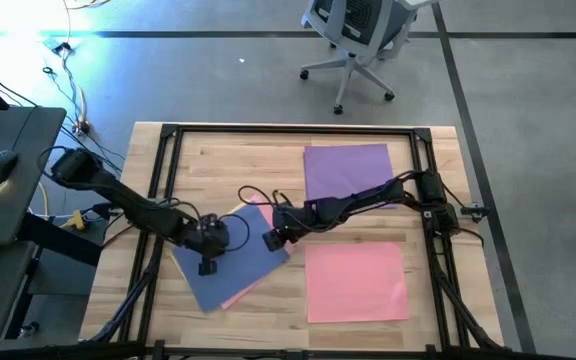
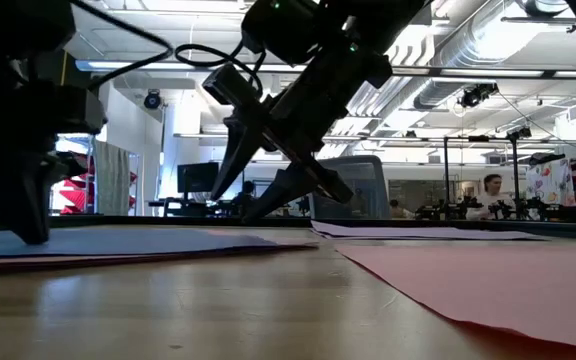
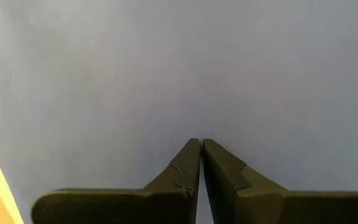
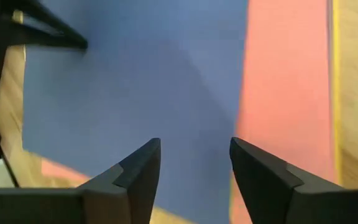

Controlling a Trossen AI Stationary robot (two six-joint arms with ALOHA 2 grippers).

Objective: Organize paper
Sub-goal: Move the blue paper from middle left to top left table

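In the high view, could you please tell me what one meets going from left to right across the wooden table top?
Left end effector shut, pressing on the blue sheet → right end effector open at that sheet's right edge → purple sheet at the back and pink sheet at the front.

Table (image 1: 228,150) filling the middle of the high view, chair (image 1: 360,35) beyond its top edge. One sheet (image 1: 346,168) at upper centre-right; another sheet (image 1: 356,280) directly below it, apart. Skewed stack (image 1: 233,275) lower left of centre, top sheet over the others, whose edges poke out at its upper right and bottom. Left gripper (image 1: 208,266) on the stack's left part. Right gripper (image 1: 271,240) at the stack's upper right corner, between stack and the two sheets.
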